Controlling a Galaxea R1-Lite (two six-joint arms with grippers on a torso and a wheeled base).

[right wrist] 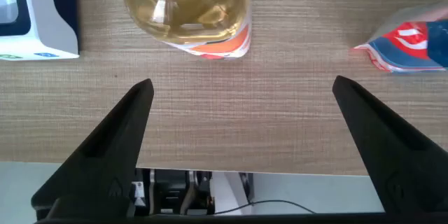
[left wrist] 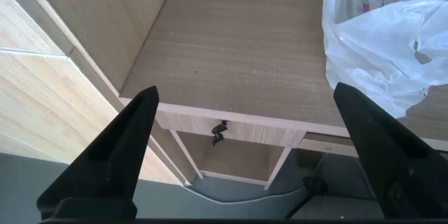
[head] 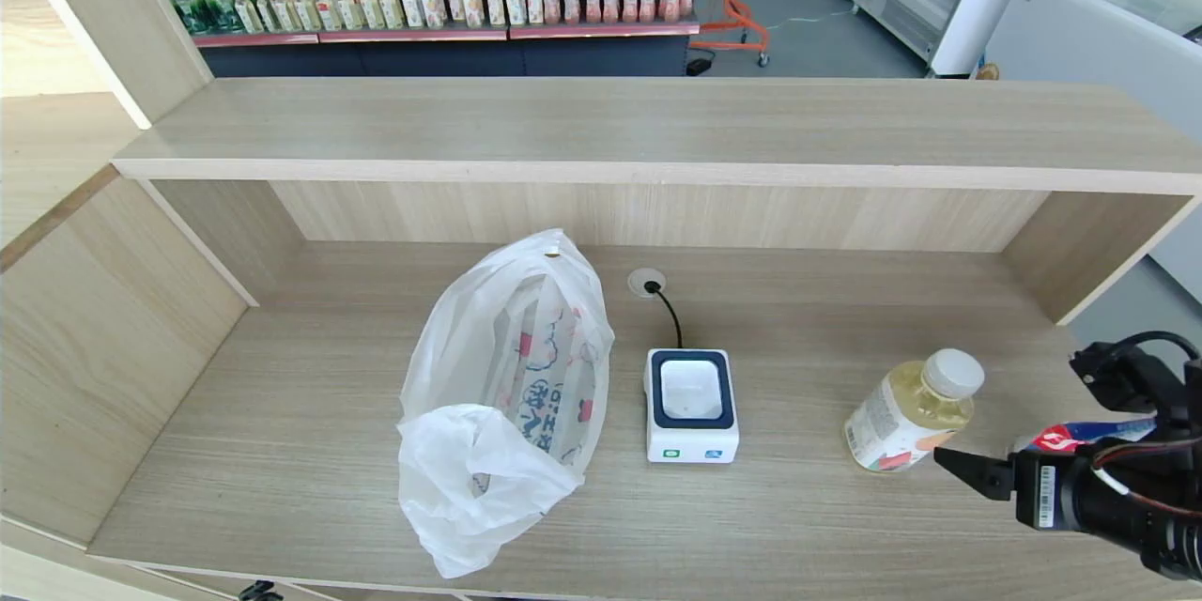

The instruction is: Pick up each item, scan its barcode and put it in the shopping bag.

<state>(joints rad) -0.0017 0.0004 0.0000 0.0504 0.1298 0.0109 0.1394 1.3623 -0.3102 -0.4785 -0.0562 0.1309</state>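
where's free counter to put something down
Widest bare patch: between the shopping bag and the left side wall. Another lies between the scanner and the bottle, and along the back panel behind them. Crowded at the right end: bottle, red and blue packet and the open right pincer sit close together.

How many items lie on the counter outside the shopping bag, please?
2: a bottle right of the scanner, and a red-and-blue packet further right, partly covered. More may be hidden inside the shopping bag.
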